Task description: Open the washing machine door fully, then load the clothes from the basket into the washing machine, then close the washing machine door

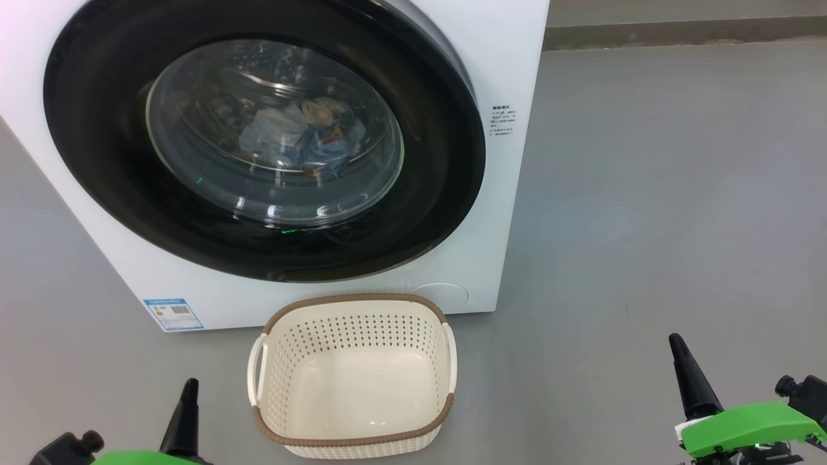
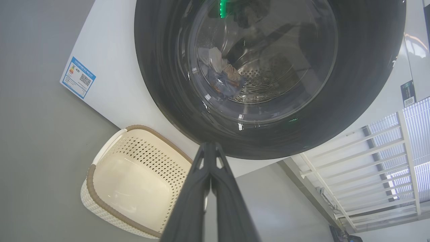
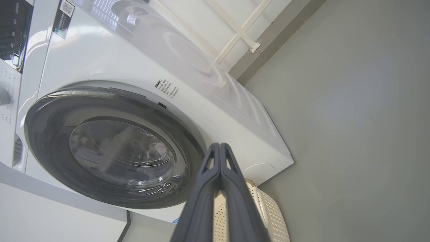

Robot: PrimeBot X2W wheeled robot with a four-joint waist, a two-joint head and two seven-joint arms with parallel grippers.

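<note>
The white washing machine (image 1: 510, 64) stands ahead with its round black door (image 1: 97, 129) shut flat against the front. Through the glass, the blue and pale clothes (image 1: 303, 135) lie inside the drum; the left wrist view shows the clothes (image 2: 221, 74) behind the door (image 2: 362, 84) too. The cream basket (image 1: 352, 300) sits on the floor just before the machine, with nothing in it. My left gripper (image 1: 190, 385) is low at the basket's left, shut and holding nothing. My right gripper (image 1: 676, 340) is well off to the basket's right, also shut with nothing in it. Each wrist view shows its own fingers pressed together (image 2: 209, 146) (image 3: 220, 145).
Grey floor (image 1: 646, 226) spreads to the right of the machine up to a wall base (image 1: 678, 32). A blue label (image 1: 173, 314) is stuck at the machine's lower left corner. A white barred frame (image 2: 369, 151) stands beside the machine in the left wrist view.
</note>
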